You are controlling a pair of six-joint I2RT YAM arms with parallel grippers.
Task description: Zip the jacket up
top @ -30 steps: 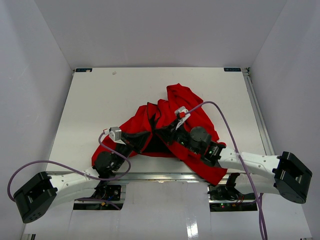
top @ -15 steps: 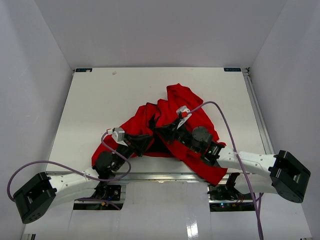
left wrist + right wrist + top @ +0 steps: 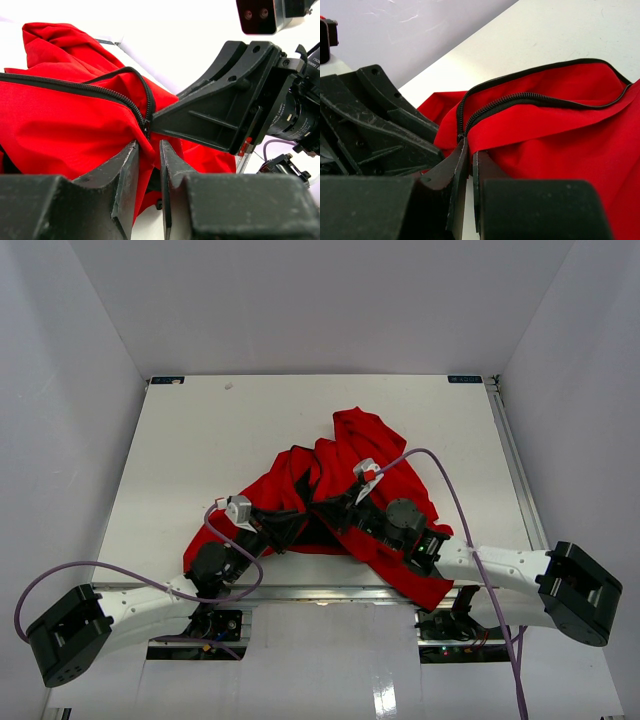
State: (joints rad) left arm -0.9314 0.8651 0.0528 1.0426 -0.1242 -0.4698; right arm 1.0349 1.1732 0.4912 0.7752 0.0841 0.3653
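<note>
The red jacket [image 3: 372, 445] lies crumpled in the middle of the white table, its dark zipper [image 3: 520, 97] open and spreading into two tracks. My left gripper [image 3: 293, 524] and right gripper [image 3: 322, 508] meet tip to tip at the zipper's lower end. In the left wrist view the left gripper [image 3: 148, 150] is part open around a fold of red fabric [image 3: 60, 120] just under the zipper slider [image 3: 146, 125]. In the right wrist view the right gripper [image 3: 469, 152] is shut on the jacket at the slider [image 3: 460, 135]. The left gripper's black body [image 3: 375, 130] sits right beside it.
The white table [image 3: 200, 430] is enclosed by pale walls at the back and sides. Part of the jacket hangs over the near edge [image 3: 425, 590] under the right arm. Purple cables [image 3: 452, 495] loop off both arms.
Both grippers have barely moved, still meeting at the zipper's lower end. The jacket has barely shifted.
</note>
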